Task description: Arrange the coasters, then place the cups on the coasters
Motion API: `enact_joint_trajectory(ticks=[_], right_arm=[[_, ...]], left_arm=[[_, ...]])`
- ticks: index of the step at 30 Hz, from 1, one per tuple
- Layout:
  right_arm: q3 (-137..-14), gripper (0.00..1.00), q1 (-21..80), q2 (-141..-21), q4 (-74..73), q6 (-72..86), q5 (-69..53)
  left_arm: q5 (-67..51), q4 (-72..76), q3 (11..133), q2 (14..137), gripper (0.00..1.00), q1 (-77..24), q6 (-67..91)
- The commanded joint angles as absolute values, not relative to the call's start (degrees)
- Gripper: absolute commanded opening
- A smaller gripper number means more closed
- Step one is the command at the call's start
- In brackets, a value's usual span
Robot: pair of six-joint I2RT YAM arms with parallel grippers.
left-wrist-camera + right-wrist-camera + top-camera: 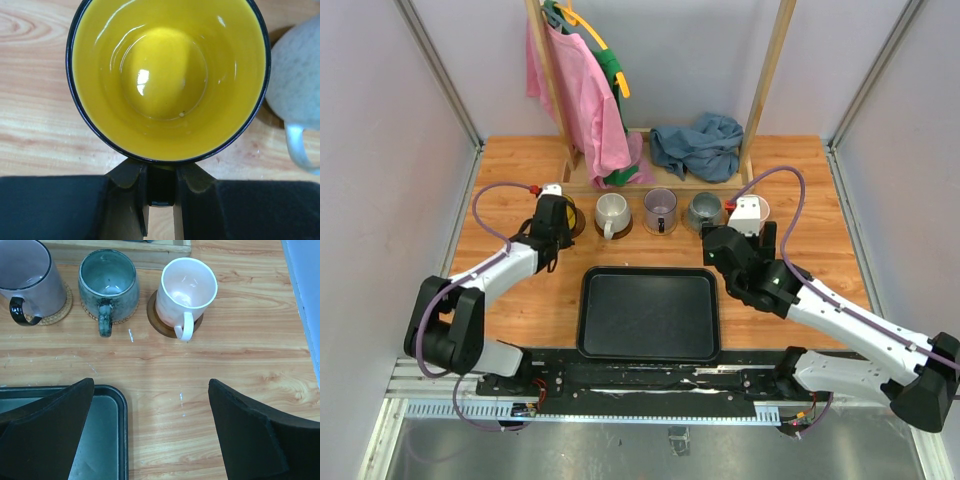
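Observation:
The yellow cup with a dark rim fills the left wrist view, and my left gripper is shut on its black handle. From above it is the left end of a row of cups, mostly hidden under the left gripper. To its right stand the cream-white cup, the purple cup on a tan coaster, the grey cup on a tan coaster, and the pink cup on a dark brown coaster. My right gripper is open and empty, short of the pink cup.
The black tray lies at the near middle, and its corner sits under my right gripper's left finger. A wooden rack at the back holds pink and green clothes. A blue cloth lies on its base. Walls close both sides.

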State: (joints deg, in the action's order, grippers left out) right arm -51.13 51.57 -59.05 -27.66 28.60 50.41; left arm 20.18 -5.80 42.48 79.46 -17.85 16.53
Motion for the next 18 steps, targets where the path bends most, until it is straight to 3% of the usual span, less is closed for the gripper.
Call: enact_joint_trajectory(ticks=[1,18], right_arm=[[-50.6,0.98,50.6,-59.2,-27.5,28.7,49.7],[-51.7,0.98,50.4,-60.8,-27.5,28.8,48.7]], left_arm=[[18.7,3.1,46.6,81.0,0.01,-15.1,14.8],[15.1,3.9,50.4,89.0,0.01,-13.3,13.2]])
